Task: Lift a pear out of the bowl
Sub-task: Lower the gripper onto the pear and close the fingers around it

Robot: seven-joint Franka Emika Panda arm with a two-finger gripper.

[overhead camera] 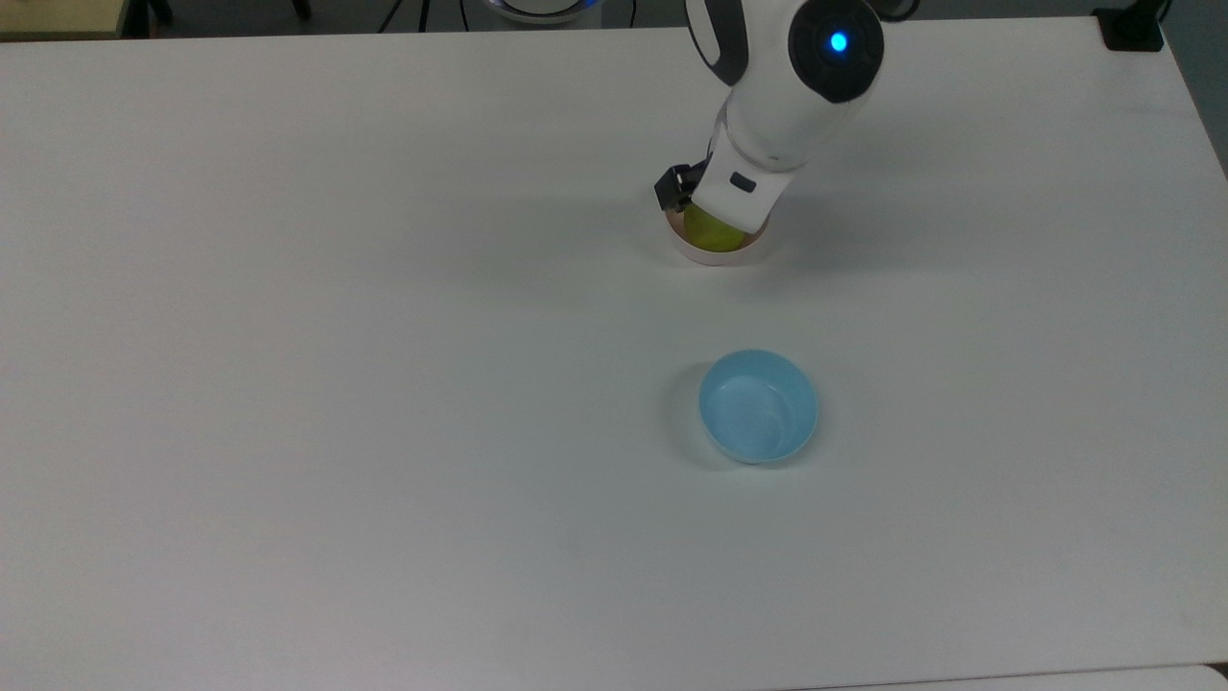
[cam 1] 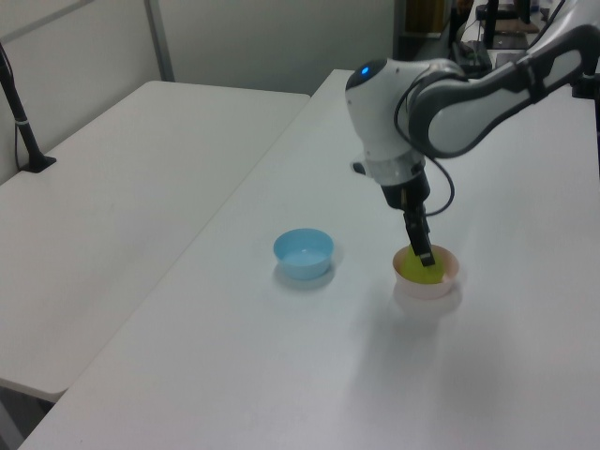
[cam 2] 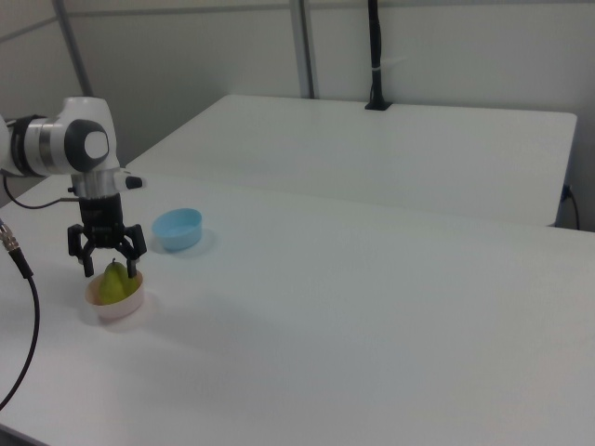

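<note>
the gripper (cam 2: 112, 270) is spread wide, its 2 black fingers (cam 2: 89, 268) standing apart on either side of the pear (cam 2: 114, 284). in the right view the fingertips reach down to about the pear's upper half, 1 at each flank, with the short dark stem rising between them; whether either pad actually touches the fruit cannot be told, and the fingers have not closed in on it. nothing is held.

the pear sits upright in the pink bowl (cam 2: 117, 305), which rests on the white table (cam 2: 372, 316). in the left view the gripper (cam 1: 425, 256) comes down at a slight tilt from the white arm (cam 1: 441, 94), its tip over the pear (cam 1: 416, 273) inside the bowl (cam 1: 427, 286). in the top view the arm's wrist covers most of the bowl (overhead camera: 715, 255), leaving a yellow-green sliver of pear (overhead camera: 706, 234) and the near rim showing; 1 black part of the gripper juts out at the top view's left of the wrist, just above the bowl's edge.

a blue bowl (overhead camera: 758, 406) stands well apart from the pink one, nearer the bottom of the top view, and holds nothing. a 2nd white table (cam 1: 122, 197) adjoins the first at the left view's left.
</note>
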